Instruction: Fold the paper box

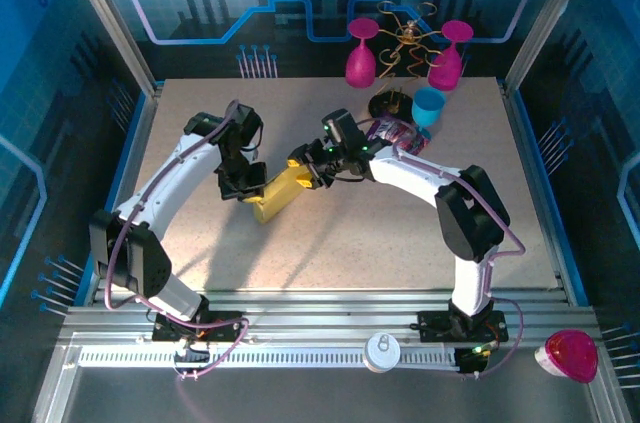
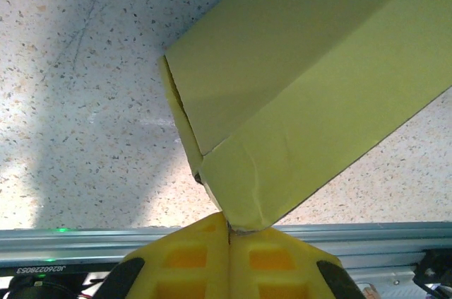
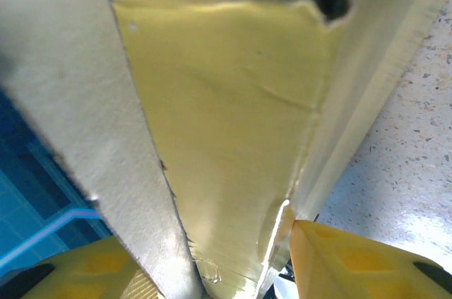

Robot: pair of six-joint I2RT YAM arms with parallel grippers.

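The paper box (image 1: pixel 278 191) is held over mid worktop (image 1: pixel 400 243). Its corner is pinched by the shut left fingers (image 2: pixel 183 264). A wall is straddled by the right fingers (image 3: pixel 353 260); clamping cannot be told. The thin corner could be torn or slipped if pulled.

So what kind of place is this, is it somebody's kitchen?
Probably a robot practice booth, not a kitchen: a left arm and right arm bolted to a speckled table, blue circuit-print walls around it, and props like pink goblets at the back.
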